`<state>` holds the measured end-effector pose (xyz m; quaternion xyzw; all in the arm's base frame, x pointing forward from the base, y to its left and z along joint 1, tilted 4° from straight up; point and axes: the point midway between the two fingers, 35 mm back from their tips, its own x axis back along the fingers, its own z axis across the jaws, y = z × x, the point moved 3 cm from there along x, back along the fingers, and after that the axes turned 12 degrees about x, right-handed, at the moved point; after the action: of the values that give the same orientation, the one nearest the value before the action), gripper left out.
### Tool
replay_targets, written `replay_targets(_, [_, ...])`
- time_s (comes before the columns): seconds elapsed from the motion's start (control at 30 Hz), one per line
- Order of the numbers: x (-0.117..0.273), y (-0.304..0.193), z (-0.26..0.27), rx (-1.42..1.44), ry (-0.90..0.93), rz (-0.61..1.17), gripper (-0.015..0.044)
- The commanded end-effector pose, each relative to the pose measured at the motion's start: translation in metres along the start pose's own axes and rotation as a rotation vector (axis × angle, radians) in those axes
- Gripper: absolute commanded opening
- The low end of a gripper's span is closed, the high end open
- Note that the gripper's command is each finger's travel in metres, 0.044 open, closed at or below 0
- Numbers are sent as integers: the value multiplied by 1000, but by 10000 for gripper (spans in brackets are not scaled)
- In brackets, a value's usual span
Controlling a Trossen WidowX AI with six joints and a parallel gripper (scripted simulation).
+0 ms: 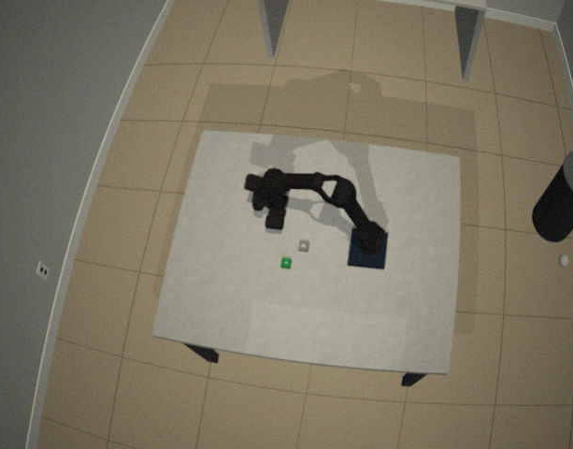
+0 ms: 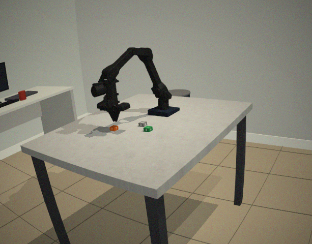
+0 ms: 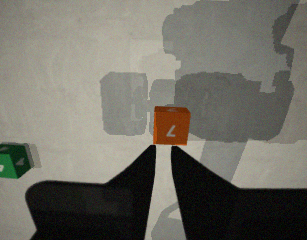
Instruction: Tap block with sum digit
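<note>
An orange block [image 2: 113,128] [image 3: 171,127] shows the digit 7 and sits on the table; the arm hides it in the top view. My gripper [image 2: 115,121] [image 3: 163,150] points down above the table, close to the orange block. Its tips are nearly together with a narrow gap and nothing between them. In the wrist view the orange block lies just beyond the tips. A green block [image 1: 286,263] [image 2: 148,128] [image 3: 10,161] shows a 4, well to the left in the wrist view. A grey block [image 1: 303,245] [image 2: 142,123] sits near the green one; its digit is too small to read.
The arm's dark blue base [image 1: 366,258] [image 2: 161,112] stands on the table [image 1: 324,333] [image 2: 150,160]. A side desk [image 2: 56,90] with a red cup [image 2: 22,95] is apart from the table. The arm's shadow falls around the orange block.
</note>
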<state>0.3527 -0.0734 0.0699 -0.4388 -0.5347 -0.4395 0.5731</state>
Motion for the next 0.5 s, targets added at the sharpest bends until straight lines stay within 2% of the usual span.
replay_targets(0.0, [0, 0, 0, -1, -3, -3, 20])
replay_targets(0.47, [-12, 0, 0, -1, -3, -3, 20])
